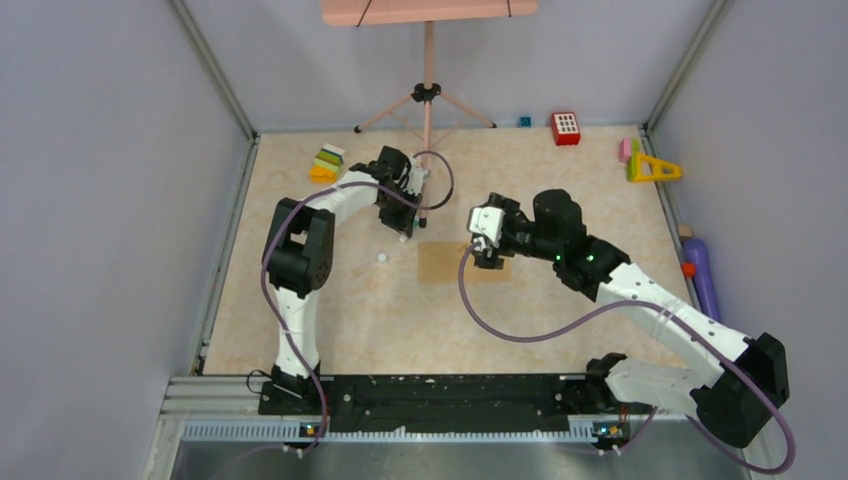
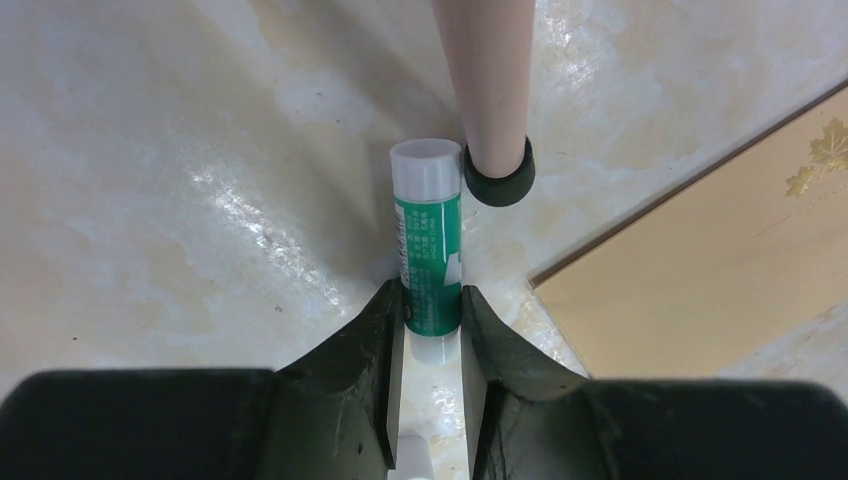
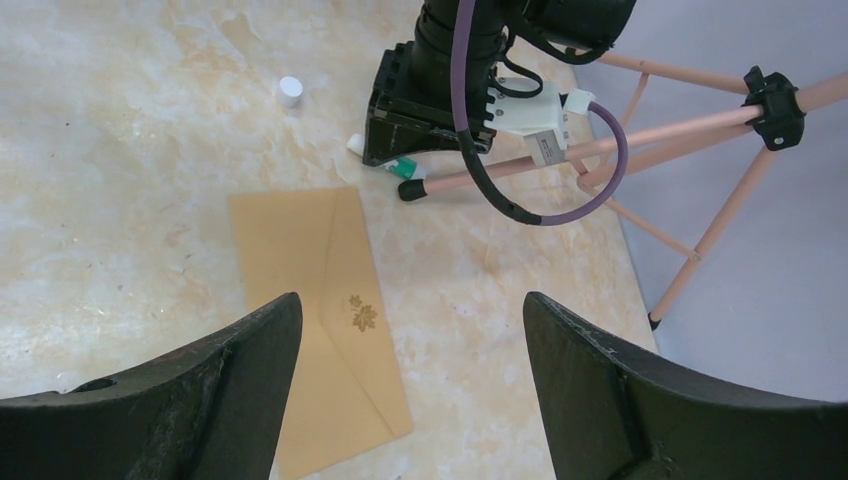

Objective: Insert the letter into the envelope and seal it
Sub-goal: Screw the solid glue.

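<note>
Left gripper (image 2: 432, 295) clamps glue stick (image 2: 430, 240), end half-hidden; envelope (image 2: 720, 260) cropped.

I see a matt brown kraft-paper envelope (image 3: 330, 290) on a glossy marble-patterned surface (image 3: 120, 150); the glue stick (image 2: 428, 250) looks smooth plastic, glossy green label.

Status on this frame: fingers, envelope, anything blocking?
Left fingers clamped on glue stick beside tripod foot. Right fingers open above flat envelope. Letter not in sight.
</note>
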{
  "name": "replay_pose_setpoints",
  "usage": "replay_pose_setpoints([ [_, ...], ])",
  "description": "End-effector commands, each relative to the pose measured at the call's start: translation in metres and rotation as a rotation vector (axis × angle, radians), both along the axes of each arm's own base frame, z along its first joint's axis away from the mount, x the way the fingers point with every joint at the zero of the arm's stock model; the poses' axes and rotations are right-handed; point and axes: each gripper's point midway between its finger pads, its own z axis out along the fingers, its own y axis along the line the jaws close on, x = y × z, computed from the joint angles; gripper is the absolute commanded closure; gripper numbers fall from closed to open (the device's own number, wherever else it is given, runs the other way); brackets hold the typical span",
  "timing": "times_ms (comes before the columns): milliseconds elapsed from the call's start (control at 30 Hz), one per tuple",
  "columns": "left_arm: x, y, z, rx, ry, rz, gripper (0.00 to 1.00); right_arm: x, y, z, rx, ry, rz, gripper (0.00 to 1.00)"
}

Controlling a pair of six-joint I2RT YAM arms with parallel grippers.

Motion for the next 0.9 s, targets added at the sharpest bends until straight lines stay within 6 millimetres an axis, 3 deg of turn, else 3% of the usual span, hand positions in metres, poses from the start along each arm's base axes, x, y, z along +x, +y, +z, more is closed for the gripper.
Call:
replay_pose_setpoints([
  [0, 0.009, 0.016, 0.036, -0.019, -0.084, 0.032, 1.00, 0.004, 0.000, 0.012, 0.063, 0.001, -0.019, 0.19],
  [167, 0.008, 0.025, 0.078, -0.099, -0.173, -0.005, 1.00, 0.005, 0.004, 0.020, 0.134, 0.075, -0.022, 0.17],
  [500, -0.050, -0.016, 0.165, -0.391, -0.312, -0.406, 1.00, 0.001, -0.013, 0.053, 0.368, 0.423, 0.043, 0.16],
  [600, -0.065, -0.026, 0.182, -0.434, -0.357, -0.504, 1.00, -0.002, -0.016, 0.052, 0.432, 0.564, 0.078, 0.17],
  [733, -0.093, -0.041, 0.191, -0.460, -0.377, -0.639, 1.00, -0.006, -0.007, 0.032, 0.469, 0.824, 0.113, 0.22],
  [867, -0.115, -0.058, 0.178, -0.404, -0.367, -0.723, 1.00, -0.008, 0.004, 0.017, 0.507, 1.090, 0.141, 0.33],
])
